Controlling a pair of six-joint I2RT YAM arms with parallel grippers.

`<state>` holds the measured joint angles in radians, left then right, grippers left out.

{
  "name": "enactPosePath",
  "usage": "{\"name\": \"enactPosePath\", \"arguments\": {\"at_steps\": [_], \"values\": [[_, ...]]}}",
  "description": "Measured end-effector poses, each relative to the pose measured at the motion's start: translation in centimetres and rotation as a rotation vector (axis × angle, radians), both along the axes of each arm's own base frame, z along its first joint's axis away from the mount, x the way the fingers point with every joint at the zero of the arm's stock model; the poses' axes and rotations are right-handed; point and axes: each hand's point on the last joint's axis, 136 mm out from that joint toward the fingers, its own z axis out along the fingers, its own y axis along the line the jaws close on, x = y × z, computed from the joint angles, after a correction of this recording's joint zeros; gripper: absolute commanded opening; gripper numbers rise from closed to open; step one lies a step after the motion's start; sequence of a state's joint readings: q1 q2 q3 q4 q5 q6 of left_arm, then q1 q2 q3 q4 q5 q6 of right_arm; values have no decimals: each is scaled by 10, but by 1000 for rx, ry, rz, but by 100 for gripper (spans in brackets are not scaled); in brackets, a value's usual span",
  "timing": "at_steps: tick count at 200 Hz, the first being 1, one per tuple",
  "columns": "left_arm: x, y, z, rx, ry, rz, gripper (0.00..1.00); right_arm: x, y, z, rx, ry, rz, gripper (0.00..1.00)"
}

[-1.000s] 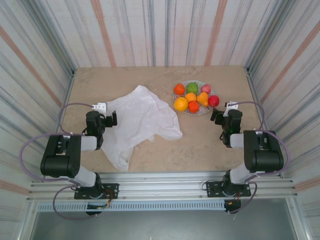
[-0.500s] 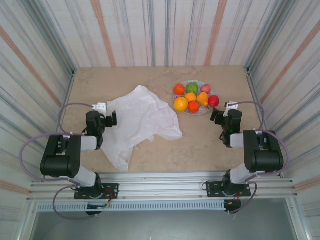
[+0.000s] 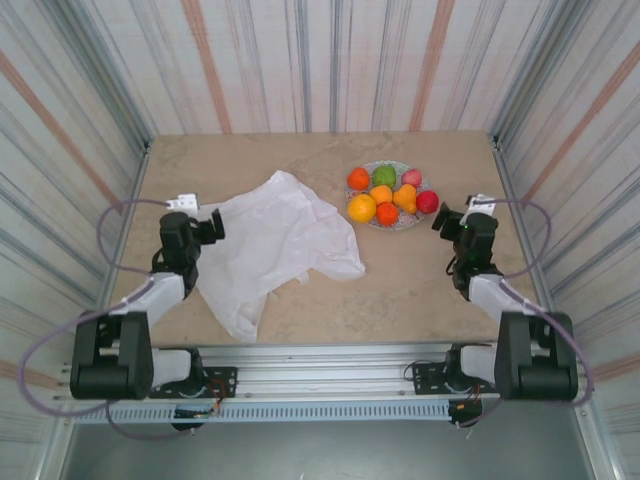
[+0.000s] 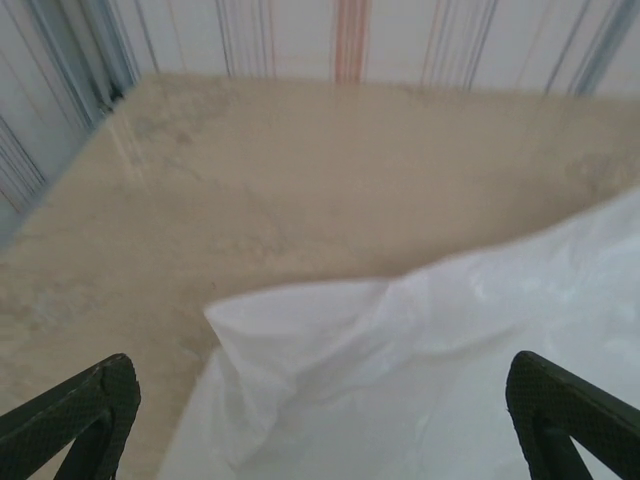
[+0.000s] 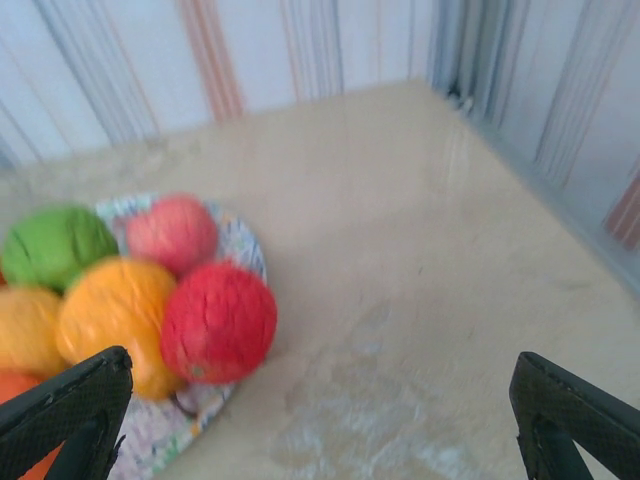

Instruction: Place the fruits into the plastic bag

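A beige, marbled table (image 3: pixel 420 290) is closed in on its left, far and right sides by walls (image 3: pixel 300 60) of white panels with thin grey and reddish-brown stripes. A slotted aluminium rail (image 3: pixel 330 372) runs along its near edge, with grey floor (image 3: pixel 330 450) below. The light is soft and even.

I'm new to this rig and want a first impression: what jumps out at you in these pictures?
The bright fruits, heaped on a speckled plate toward the far right, stand out first. Next comes the crumpled white bag, lying left of centre. The left hand is open by the bag's left edge, and the right hand is open beside the plate.
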<state>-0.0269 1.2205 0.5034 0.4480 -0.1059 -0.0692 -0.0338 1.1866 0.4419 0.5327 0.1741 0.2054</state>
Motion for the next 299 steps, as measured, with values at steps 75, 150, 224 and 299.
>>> {"name": "enactPosePath", "arguments": {"at_steps": [75, 150, 224, 299], "values": [[-44, -132, 37, -334, 99, -291, 96, -29, 138, 3, 224, 212, 305, 91], [-121, -237, -11, -172, 508, -565, 97, -108, 232, -62, 209, 697, 603, 86], [-142, -213, -17, -137, 548, -531, 97, -130, 278, -124, 187, 901, 758, 69], [-143, -198, -16, -136, 539, -461, 89, -88, 320, -81, 250, 776, 930, 0]]}}
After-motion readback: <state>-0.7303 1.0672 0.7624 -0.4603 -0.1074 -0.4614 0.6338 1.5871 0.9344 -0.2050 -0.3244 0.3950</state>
